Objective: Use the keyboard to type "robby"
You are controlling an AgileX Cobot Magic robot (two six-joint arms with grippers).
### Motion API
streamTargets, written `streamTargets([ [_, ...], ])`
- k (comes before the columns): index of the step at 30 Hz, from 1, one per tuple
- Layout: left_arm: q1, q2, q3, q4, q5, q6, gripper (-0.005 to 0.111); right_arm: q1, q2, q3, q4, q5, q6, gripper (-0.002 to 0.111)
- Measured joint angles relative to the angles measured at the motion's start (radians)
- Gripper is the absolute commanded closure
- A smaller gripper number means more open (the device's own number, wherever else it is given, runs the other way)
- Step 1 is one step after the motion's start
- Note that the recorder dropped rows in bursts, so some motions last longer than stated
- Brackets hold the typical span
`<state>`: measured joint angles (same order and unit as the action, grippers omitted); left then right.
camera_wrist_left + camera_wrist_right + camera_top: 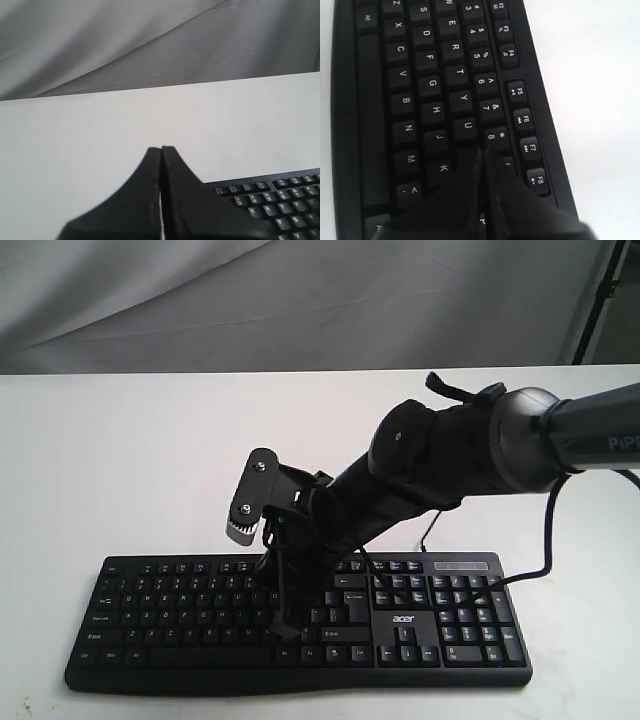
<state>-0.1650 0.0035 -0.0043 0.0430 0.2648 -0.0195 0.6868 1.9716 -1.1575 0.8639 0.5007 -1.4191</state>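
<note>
Item 1: The keyboard [180, 605] lies flat along the near edge of the tabletop [120, 460], wide and black with white legends. The number pad [475, 625] is at its right end and the white "acer" logo [401, 619] sits just left of that pad.

Item 2: My right gripper [287, 630] reaches across from the right and angles down over the middle of the letter block. In the right wrist view its two fingers are pressed together into one point [482, 152]. That point is over the key space bordered by 8, U and K (the legend beneath it is covered). I cannot tell whether the tip touches the key or sits just above it.

Item 3: My left gripper [161, 150] is out of the exterior view. Its own camera shows the fingers shut flush against each other, holding nothing, above bare tabletop. A corner of the keyboard's key rows [280, 200] lies off to one side, apart from the fingertips.

Item 4: A black cable [547, 540] hangs in a loop from my right arm, across the keyboard's number pad.

Item 5: Beyond the tabletop's far edge hangs a creased grey cloth backdrop [250, 300].
</note>
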Motion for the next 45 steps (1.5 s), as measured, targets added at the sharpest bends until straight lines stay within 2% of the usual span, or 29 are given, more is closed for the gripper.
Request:
streamTargets([
  [45,0.000,0.000,0.000,0.000,0.000,0.000,0.107,0.000,0.042,0.000,-0.004,-0.022,0.008,0.108],
])
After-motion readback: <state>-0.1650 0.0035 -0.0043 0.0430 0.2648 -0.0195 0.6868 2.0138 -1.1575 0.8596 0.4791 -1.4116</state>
